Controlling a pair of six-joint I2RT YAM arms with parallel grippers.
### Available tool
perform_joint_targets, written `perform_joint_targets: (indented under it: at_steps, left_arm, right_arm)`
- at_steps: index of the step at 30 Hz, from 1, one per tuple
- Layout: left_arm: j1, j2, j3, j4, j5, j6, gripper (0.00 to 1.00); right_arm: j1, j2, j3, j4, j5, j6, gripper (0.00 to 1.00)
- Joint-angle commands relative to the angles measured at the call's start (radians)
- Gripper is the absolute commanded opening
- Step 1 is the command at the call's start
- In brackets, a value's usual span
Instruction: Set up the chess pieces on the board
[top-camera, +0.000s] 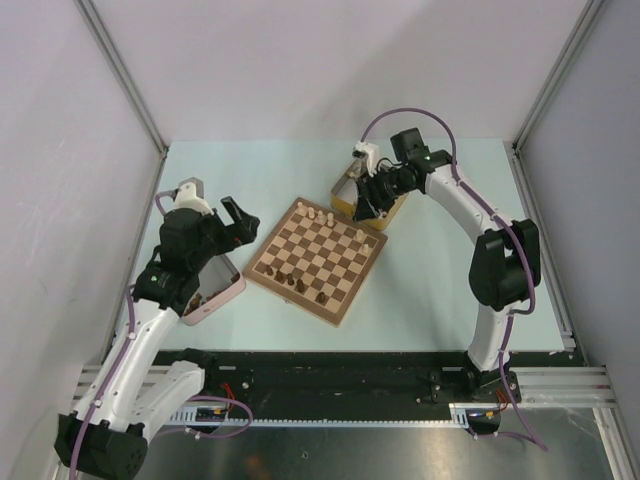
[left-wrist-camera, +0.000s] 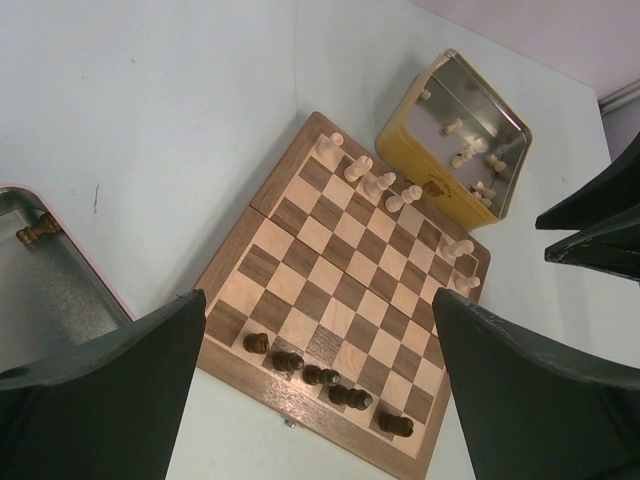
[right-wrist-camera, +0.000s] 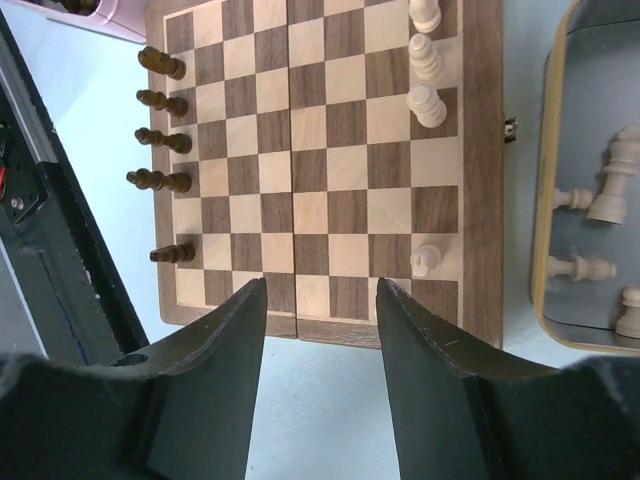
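Just right of the empty, spread right gripper (right-wrist-camera: 320, 290), a yellow rectangular metal tin (right-wrist-camera: 540, 200) holds pale beige wooden chess pieces (right-wrist-camera: 610, 190); ahead lies the sparsely set checkered wooden board (right-wrist-camera: 345, 180). The left gripper (left-wrist-camera: 318, 305) gapes empty too. Fetching looks next: pinch one pale piece.

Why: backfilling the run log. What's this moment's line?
left gripper: open | right gripper: open | board: dark pieces, pale pieces on opposite edge rows, gaps | yellow tin: pale pieces inside
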Motion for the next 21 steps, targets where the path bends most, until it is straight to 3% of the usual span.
perform_joint_targets:
  at_steps: [1, 21]
  left_arm:
    - [0.007, 0.003, 0.013, 0.040, 0.012, -0.005, 1.00]
    - [0.016, 0.027, 0.016, 0.046, 0.038, 0.013, 1.00]
  right_arm:
    - [-0.020, 0.007, 0.066, 0.021, 0.004, 0.019, 0.52]
    - [-0.107, 0.130, 0.176, 0.017, 0.036, 0.029, 0.51]
